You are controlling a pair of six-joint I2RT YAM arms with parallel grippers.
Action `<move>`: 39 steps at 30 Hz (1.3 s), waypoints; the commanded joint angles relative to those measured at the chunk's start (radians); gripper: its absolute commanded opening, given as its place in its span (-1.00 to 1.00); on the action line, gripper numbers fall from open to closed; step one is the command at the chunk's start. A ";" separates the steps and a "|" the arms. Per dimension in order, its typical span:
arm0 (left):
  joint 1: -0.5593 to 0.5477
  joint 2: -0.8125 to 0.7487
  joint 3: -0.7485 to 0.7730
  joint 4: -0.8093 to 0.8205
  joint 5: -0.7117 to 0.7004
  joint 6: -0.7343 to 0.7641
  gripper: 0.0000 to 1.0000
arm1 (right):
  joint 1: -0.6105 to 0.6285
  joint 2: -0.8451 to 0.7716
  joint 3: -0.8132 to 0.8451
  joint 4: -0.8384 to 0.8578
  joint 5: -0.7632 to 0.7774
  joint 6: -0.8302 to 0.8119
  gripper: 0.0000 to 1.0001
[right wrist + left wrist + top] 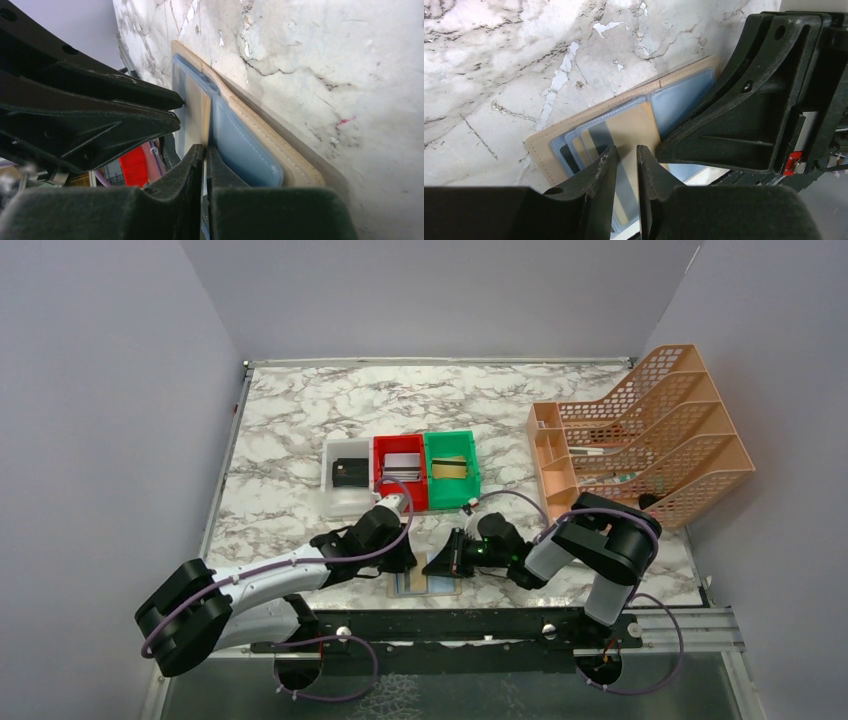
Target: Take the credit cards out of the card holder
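Note:
The tan card holder [425,586] lies open on the marble by the table's near edge. Its bluish sleeves show in the left wrist view [541,145] and the right wrist view [260,125]. A tan credit card with a grey stripe [634,127] sticks partly out of a sleeve. My left gripper [408,562] points down at the holder's left half, its jaws [626,152] a narrow gap apart with nothing between them. My right gripper [437,565] is shut [205,149] on the thin edge of that card [197,115]. The two grippers nearly touch.
A white bin [330,502] holding a black item, a red bin [381,472] and a green bin [472,468] with cards stand just behind the grippers. An orange file rack [640,435] fills the right. The table's front edge is right beside the holder.

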 commanded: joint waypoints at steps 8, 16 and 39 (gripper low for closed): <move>-0.005 -0.022 -0.057 -0.120 -0.045 -0.002 -0.46 | -0.021 -0.041 -0.039 -0.045 0.003 -0.019 -0.98; -0.011 0.031 -0.067 -0.122 -0.052 -0.015 -0.48 | -0.055 -0.074 -0.101 -0.013 -0.018 -0.021 -0.90; -0.019 -0.038 -0.086 -0.091 -0.052 -0.038 -0.49 | -0.055 -0.027 0.018 -0.102 -0.119 -0.121 -0.67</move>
